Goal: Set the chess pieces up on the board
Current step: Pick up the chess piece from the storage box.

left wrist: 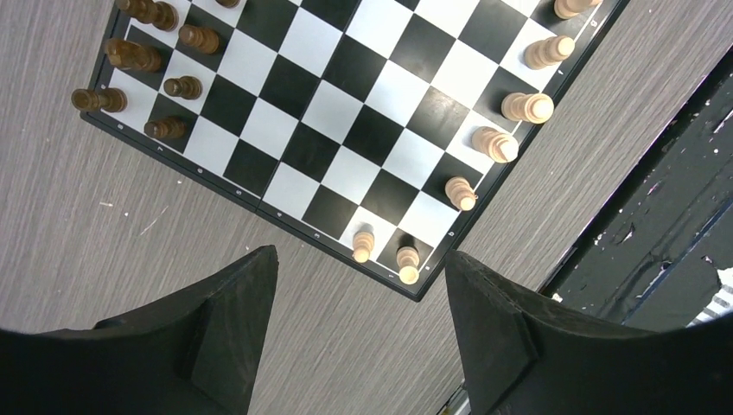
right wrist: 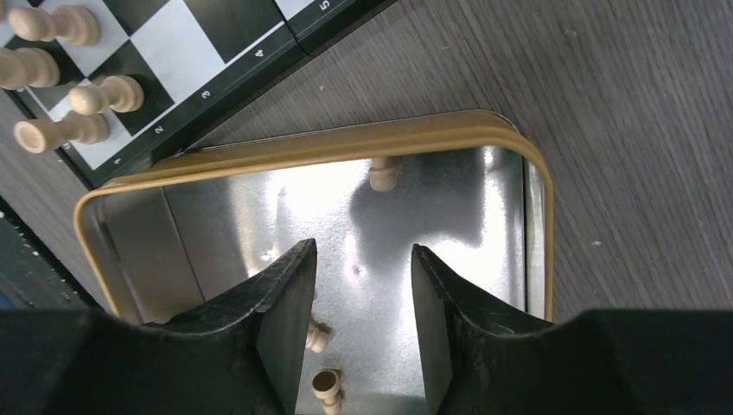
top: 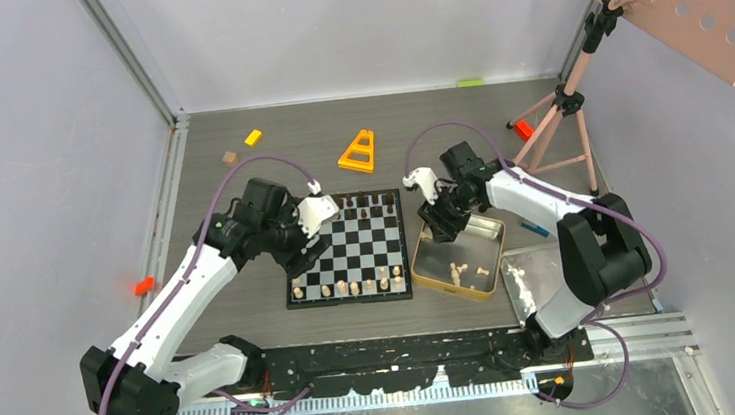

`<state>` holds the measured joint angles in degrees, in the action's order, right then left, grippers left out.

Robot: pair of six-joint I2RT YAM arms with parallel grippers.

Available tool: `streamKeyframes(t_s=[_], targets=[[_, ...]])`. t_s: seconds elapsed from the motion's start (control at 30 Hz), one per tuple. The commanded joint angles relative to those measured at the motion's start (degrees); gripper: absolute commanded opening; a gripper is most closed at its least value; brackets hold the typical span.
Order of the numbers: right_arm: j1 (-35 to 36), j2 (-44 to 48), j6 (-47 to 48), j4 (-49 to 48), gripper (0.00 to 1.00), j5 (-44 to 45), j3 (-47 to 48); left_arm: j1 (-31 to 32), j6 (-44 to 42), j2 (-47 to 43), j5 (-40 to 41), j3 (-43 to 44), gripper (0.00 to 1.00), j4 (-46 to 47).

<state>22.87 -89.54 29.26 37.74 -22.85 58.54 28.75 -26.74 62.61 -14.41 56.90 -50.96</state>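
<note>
The checkered board [top: 347,249] lies mid-table. Several dark brown chess pieces [top: 368,203] stand on its far row and several pale tan ones [top: 345,288] on its near row. The left wrist view shows the board [left wrist: 346,112] with dark pieces [left wrist: 130,56] and pale pieces [left wrist: 497,143]. My left gripper [top: 300,257] is open and empty above the left part of the board. My right gripper [top: 439,227] is open and empty over the gold tin [top: 428,274], which holds loose pale pieces [top: 465,272]. The right wrist view shows the gripper [right wrist: 363,249] above pieces [right wrist: 327,386] in the tin [right wrist: 311,149].
An orange triangle [top: 358,152], a yellow block [top: 253,136] and a small brown cube [top: 229,157] lie behind the board. A pink tripod stand [top: 562,120] rises at the back right. A shiny silver tray [top: 540,275] lies right of the tin. A red block [top: 143,285] lies far left.
</note>
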Motion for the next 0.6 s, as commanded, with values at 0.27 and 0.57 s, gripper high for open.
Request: streamKeyframes(t_s=[0.27, 0.57], targets=[[2.7, -2.8, 5.0, -10.7, 0.5, 2.7, -3.4, -2.1, 0.7, 1.6, -0.7, 1.4, 0.74, 2.2], [3.1, -3.3, 6.5, -15.2, 0.47, 1.7, -5.9, -2.9, 0.4, 2.4, -0.1, 1.4, 0.74, 2.5]])
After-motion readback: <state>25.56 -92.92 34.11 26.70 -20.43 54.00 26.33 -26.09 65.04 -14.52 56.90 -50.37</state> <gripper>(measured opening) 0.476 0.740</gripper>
